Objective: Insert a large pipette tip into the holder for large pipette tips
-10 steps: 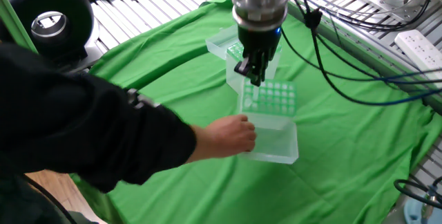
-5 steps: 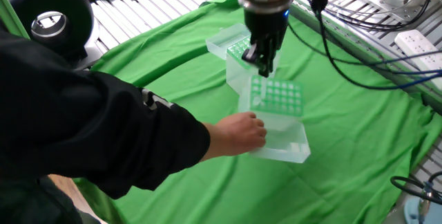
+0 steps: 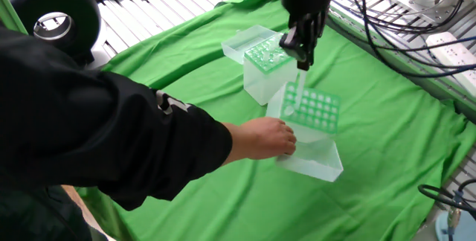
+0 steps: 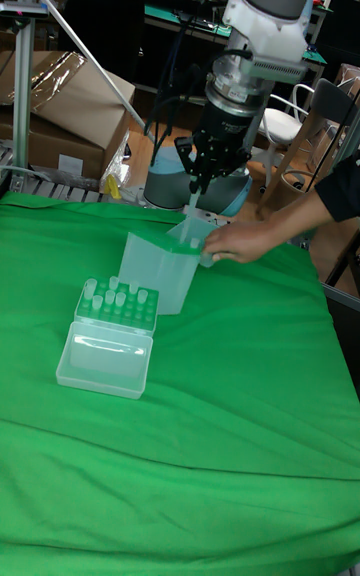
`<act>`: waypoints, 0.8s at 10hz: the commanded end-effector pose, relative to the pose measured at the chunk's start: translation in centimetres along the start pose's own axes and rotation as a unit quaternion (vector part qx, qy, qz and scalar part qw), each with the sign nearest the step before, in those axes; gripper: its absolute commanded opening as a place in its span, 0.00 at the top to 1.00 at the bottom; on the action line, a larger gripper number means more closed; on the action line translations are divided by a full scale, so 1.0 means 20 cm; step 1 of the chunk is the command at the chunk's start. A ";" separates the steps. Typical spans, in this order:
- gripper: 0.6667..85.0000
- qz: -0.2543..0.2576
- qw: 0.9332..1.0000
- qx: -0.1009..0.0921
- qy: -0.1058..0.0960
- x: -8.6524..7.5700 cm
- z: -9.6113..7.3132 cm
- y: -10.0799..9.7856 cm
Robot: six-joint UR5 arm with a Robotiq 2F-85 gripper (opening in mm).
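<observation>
A person's hand [image 3: 264, 138] steadies the holder for large pipette tips [image 3: 311, 111] on the green-draped desk [image 3: 186, 77]. Above it, the robot hand [image 3: 300, 57] grips the large pipette tip [image 3: 294, 96], its point at the grid. Removal step; the robot hand is rising, drawing the tip up out of the holder. Both views show the second tip box [image 4: 110, 333] standing close beside the holder.

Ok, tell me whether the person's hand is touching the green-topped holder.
Touching. In the fixed view the hand rests against the near side of the holder; in the tall fixed view its fingers wrap the holder's edge.
</observation>
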State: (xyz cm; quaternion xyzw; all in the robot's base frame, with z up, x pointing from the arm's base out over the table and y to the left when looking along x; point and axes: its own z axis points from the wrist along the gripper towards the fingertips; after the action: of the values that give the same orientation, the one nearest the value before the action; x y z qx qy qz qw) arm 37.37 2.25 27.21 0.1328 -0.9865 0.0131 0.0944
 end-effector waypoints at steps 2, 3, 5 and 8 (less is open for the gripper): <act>1.00 -0.015 0.999 -0.004 -0.043 -0.09 -0.05 -0.01; 1.00 -0.016 0.998 0.010 -0.067 -0.15 -0.06 -0.05; 1.00 -0.009 0.993 0.038 -0.113 -0.27 -0.08 -0.12; 1.00 -0.024 0.999 0.031 -0.035 -0.05 -0.15 -0.12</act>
State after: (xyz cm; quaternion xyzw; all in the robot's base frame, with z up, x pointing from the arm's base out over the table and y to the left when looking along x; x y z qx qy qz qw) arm 40.65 0.66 28.35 0.1503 -0.9873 0.0389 0.0333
